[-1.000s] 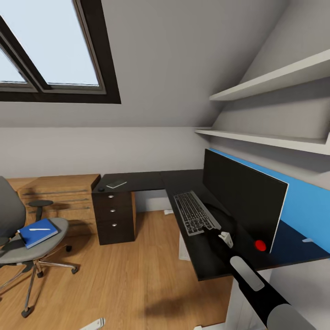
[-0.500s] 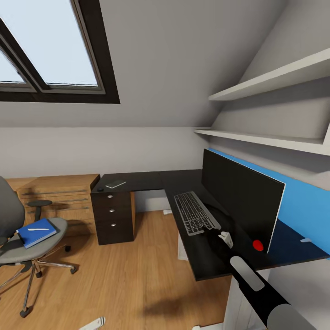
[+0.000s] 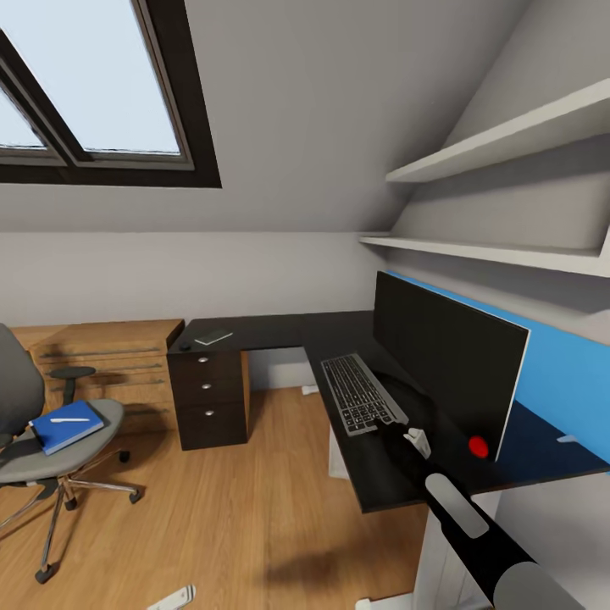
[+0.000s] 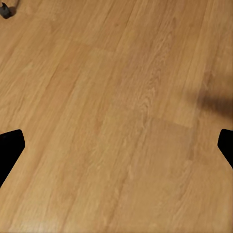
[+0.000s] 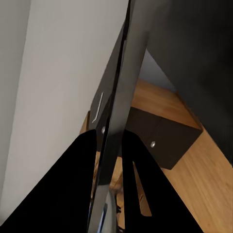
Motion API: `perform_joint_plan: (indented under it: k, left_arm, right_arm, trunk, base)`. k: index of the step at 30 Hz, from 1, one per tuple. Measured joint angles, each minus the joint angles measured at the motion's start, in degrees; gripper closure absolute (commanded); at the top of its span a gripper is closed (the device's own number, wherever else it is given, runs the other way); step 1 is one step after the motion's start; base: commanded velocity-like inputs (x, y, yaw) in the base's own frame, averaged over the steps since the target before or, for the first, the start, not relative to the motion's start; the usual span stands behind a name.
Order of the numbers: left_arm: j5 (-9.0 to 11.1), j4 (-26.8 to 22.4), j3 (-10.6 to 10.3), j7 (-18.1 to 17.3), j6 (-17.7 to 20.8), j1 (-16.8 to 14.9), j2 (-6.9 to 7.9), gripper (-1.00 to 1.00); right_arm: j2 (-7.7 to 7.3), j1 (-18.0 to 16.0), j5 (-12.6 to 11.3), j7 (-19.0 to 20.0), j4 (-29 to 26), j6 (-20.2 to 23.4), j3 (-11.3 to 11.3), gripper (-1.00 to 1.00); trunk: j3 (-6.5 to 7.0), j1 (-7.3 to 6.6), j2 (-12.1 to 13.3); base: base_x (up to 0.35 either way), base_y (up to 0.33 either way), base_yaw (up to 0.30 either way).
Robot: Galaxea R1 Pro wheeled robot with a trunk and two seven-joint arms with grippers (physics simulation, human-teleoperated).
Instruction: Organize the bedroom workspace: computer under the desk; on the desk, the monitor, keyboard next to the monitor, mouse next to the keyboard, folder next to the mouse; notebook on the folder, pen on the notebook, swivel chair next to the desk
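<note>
The black monitor (image 3: 445, 373) stands on the right wing of the black L-shaped desk (image 3: 271, 332), with the keyboard (image 3: 360, 394) held in my right gripper just in front of it. My right gripper (image 3: 394, 424) reaches in at the monitor's foot. In the right wrist view its fingers (image 5: 73, 189) are shut on either side of the keyboard's thin edge (image 5: 116, 111). The blue folder (image 3: 66, 428) lies on the swivel chair (image 3: 47, 457) at the left, and the white pen (image 3: 68, 419) rests on top of it. The grey notebook (image 3: 213, 337) and the small dark mouse (image 3: 185, 346) sit on the desk's far corner. My left gripper (image 4: 116, 145) hangs open over the floor.
A light wooden chest (image 3: 110, 360) stands against the back wall beside the desk's drawer unit (image 3: 209, 398). Something white-grey (image 3: 336, 453) stands under the desk, probably the computer. Two wall shelves (image 3: 500, 254) hang above the monitor. Wooden floor (image 3: 229, 508) lies between chair and desk.
The monitor has stayed put. The whole view has drifted slightly; the chair and desk things have stayed put.
</note>
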Motion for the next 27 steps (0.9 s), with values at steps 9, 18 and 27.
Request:
perform_joint_plan:
  k: [9, 18, 27]
  left_arm:
    - [0.0, 0.0, 0.02, 0.0, 0.0, 0.0, -0.07, -1.0]
    - [0.0, 0.0, 0.03, 0.0, 0.0, 0.0, -0.07, -1.0]
    - [0.0, 0.0, 0.04, 0.0, 0.0, 0.0, -0.02, -1.0]
  right_arm:
    - [-0.09, 0.0, -0.07, 0.18, 0.0, 0.18, -0.05, 1.0]
    - [-0.09, 0.0, -0.08, -0.02, 0.0, 0.09, -0.08, 1.0]
    - [-0.1, -0.01, -0.09, 0.05, -0.01, 0.09, -0.09, 1.0]
  trunk:
    - [-1.62, 1.98, -3.61]
    - [-3.23, 3.96, -7.22]
    - [-4.14, 5.06, -9.24]
  base:
    - [0.0, 0.0, 0.0]
    - [0.0, 0.0, 0.0]
    - [0.0, 0.0, 0.0]
